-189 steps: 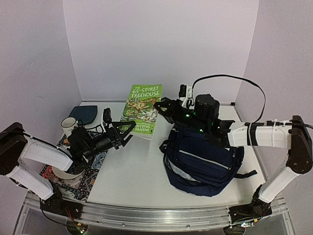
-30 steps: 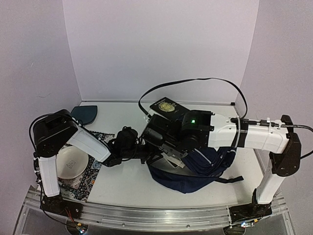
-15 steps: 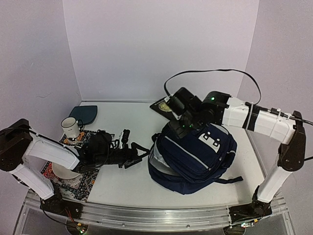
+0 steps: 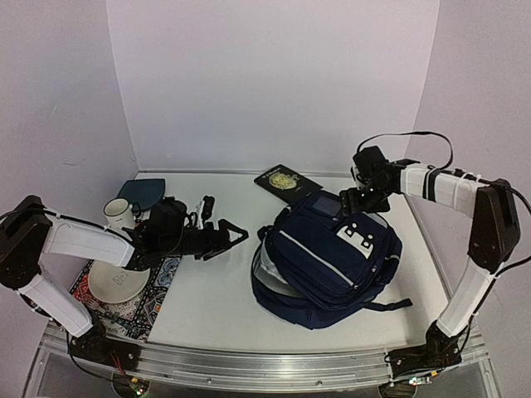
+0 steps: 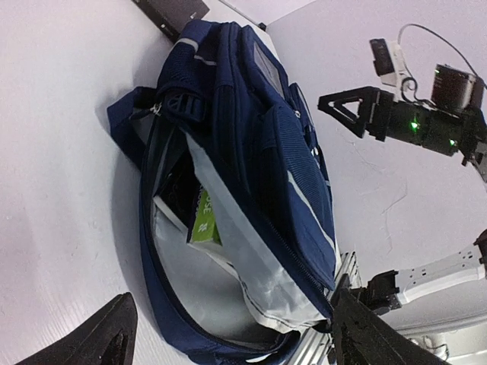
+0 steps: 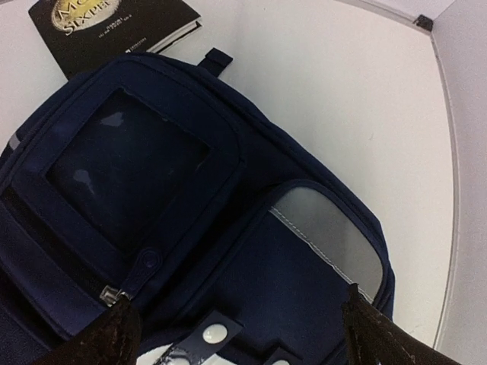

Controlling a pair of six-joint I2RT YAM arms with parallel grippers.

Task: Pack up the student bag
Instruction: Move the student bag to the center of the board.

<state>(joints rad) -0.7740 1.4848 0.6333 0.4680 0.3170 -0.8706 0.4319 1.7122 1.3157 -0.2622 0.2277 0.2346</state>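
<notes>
White tabletop (image 4: pixel 216 298) carries the large navy-blue striped fabric backpack (image 4: pixel 332 265) near its right edge, main zip gaping leftward. Left gripper (image 4: pixel 226 242) faces that mouth and right gripper (image 4: pixel 363 202) hovers over the bag's far end, both spread wide and empty. Packing well probably means lifting the flap first, then sliding the black gold-lettered book (image 4: pixel 286 181) from the far edge in flat. Only the left wrist view shows a green paperback (image 5: pixel 202 220) already inside.

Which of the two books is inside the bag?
The green book, tucked in the student bag's open compartment. The black book with the gold emblem lies on the table behind it.
</notes>
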